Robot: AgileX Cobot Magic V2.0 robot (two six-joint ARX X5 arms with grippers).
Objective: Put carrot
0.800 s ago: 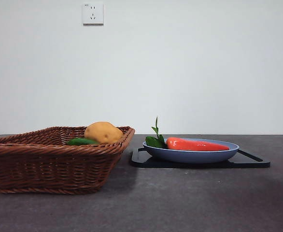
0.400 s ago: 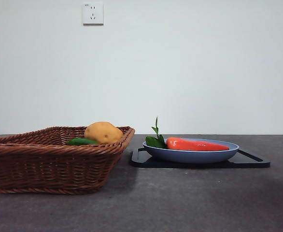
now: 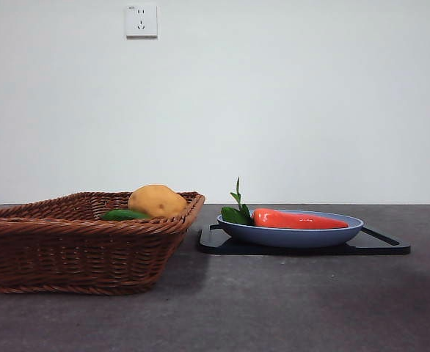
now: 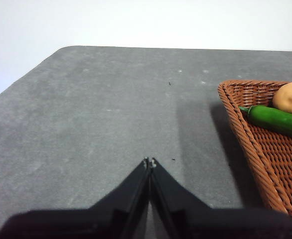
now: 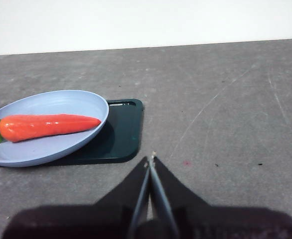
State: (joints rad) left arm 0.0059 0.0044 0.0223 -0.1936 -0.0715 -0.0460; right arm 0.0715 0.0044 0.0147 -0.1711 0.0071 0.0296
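The carrot (image 3: 297, 219) is long, glossy red-orange with green leaves at its thick end. It lies in a blue plate (image 3: 288, 236) on a black tray (image 3: 380, 246). It also shows in the right wrist view (image 5: 46, 126). My right gripper (image 5: 151, 158) is shut and empty, over bare table to the side of the tray. My left gripper (image 4: 149, 162) is shut and empty, over bare table beside the wicker basket (image 4: 255, 144). Neither gripper shows in the front view.
The brown wicker basket (image 3: 68, 246) stands left of the plate and holds a yellow-orange potato (image 3: 156, 201) and a green vegetable (image 3: 123, 215). A white wall with a socket (image 3: 141, 20) is behind the grey table.
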